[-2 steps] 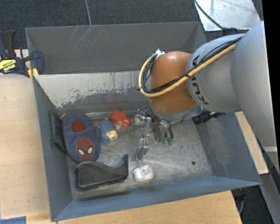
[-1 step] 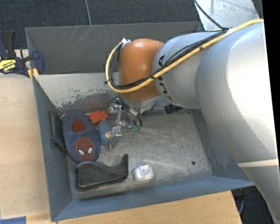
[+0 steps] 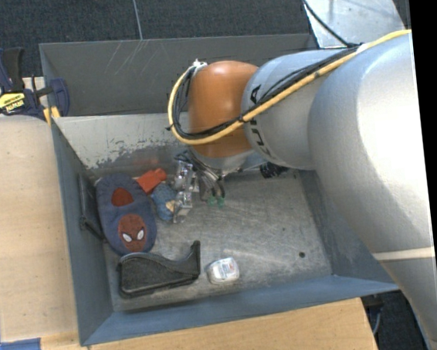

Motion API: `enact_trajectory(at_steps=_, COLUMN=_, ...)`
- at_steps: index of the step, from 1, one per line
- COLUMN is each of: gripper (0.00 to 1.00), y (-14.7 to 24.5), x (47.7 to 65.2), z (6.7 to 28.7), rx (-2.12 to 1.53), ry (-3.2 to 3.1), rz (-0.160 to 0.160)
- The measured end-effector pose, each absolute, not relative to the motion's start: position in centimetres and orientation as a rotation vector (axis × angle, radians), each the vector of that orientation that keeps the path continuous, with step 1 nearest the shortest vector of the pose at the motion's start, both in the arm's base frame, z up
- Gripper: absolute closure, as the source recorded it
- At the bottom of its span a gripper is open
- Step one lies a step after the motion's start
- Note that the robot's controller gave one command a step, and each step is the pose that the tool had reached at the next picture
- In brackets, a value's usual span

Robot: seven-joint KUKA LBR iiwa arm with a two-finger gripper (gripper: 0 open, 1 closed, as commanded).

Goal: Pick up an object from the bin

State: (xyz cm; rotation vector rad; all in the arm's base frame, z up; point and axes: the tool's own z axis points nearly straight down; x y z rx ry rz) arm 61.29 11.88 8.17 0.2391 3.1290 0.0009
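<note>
The arm (image 3: 354,133) leans in across the bin (image 3: 285,218). Its orange cover (image 3: 219,104) sits over the far half while nearly everything crowds towards the left wall. The jaws are down low near the middle of the far half, right at a small blue scrap (image 3: 165,208) and just beside a red piece (image 3: 151,179). Are the jaws spread or pressed together? I cannot tell, the metal there is a tangle.

That scrap looks to me like the likely pick, since it is nearest the tip. It lies against the blue Spider-Man slipper (image 3: 127,215), which hugs the left wall, so a careless close might snag the slipper too. A black wedge (image 3: 157,271) and a clear wrapper (image 3: 222,271) lie along the near wall, well apart from the action.
</note>
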Motion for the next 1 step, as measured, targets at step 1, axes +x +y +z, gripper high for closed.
enact_trajectory(at_steps=1, gripper=1.0, y=13.32, x=61.61, z=25.63, rx=-0.222, ry=3.122, rz=0.003)
